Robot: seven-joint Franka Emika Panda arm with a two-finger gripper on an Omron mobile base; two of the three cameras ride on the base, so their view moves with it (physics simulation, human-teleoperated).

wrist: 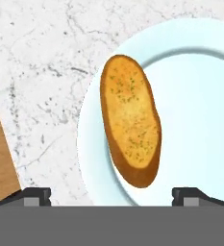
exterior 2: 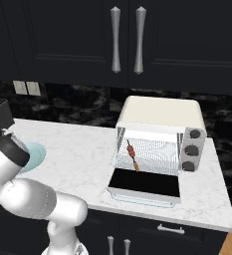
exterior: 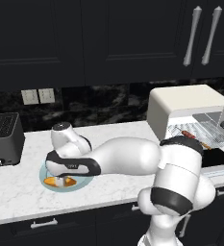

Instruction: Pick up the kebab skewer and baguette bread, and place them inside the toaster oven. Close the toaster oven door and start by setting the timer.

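**Mia:** Where is the bread?

**Ben:** The bread [wrist: 130, 124] lies on the light blue plate [wrist: 200, 120]. It sits near one edge of the plate. It is golden brown with tiny green specks on top. From the left side you can see a bit of it [exterior: 53, 181] poking out under the robot's hand.

**Mia:** Is the gripper holding it?

**Ben:** No. The gripper [wrist: 111, 196] is right above the bread with its fingers spread wide. One finger tip [wrist: 34, 196] is over the white stone counter [wrist: 41, 62]. The other is over the plate. The bread is in the space between them, and I cannot see them touching it.

**Mia:** Where is the stick with the meat?

**Ben:** The skewer [exterior 2: 133, 156] is in the toaster oven [exterior 2: 160, 134], lying on the wire rack [exterior 2: 152, 154].

**Mia:** Is the oven shut?

**Ben:** No. The oven door [exterior 2: 145, 186] hangs open and lies flat in front of the oven. The grey knobs [exterior 2: 191, 149] are on the oven's right side.

**Mia:** What else is there?

**Ben:** A dark toaster [exterior: 4, 139] stands on the counter, left of the plate.
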